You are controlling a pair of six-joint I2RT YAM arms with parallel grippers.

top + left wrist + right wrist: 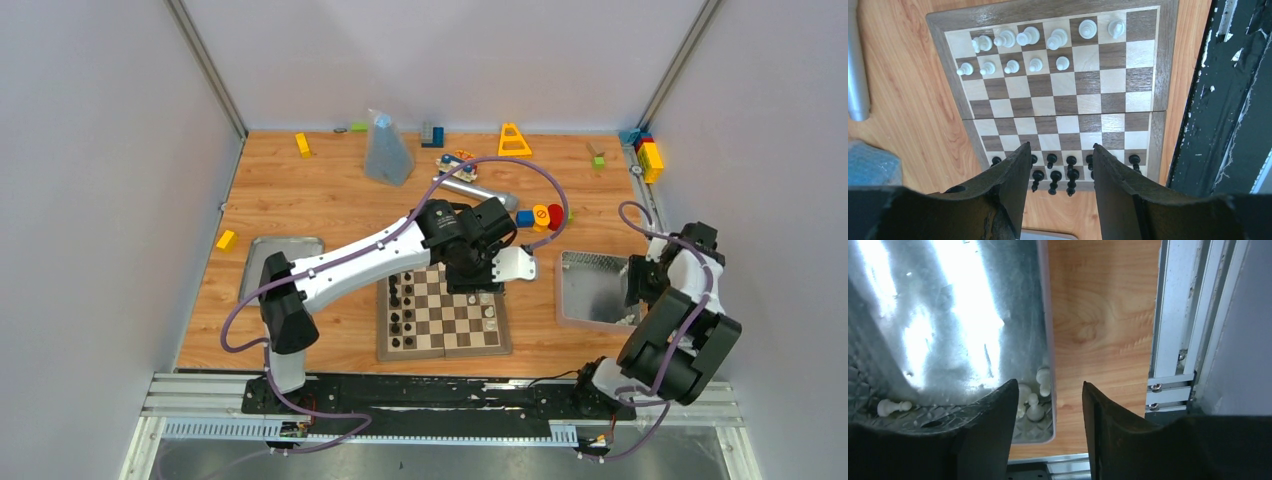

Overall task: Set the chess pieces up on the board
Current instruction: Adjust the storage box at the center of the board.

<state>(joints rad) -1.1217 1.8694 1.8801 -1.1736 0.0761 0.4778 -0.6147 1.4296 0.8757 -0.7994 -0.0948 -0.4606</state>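
Left wrist view: the left claw (pixel 1060 147) hangs released above the board (pixel 1168 75), with nothing between its fingers.

The board sits at the middle of the near edge of the surface (pixel 330 200). White chess pieces (pixel 1035 64) stand in two partly filled rows along its right side, and black pieces (pixel 1053 180) line its left. The right claw (pixel 1050 385), also released and empty, hovers over a corner of the metal tin (pixel 948 315) by the surface's right edge. A few more white ones lie in that corner, and one lies on its side apart from them.
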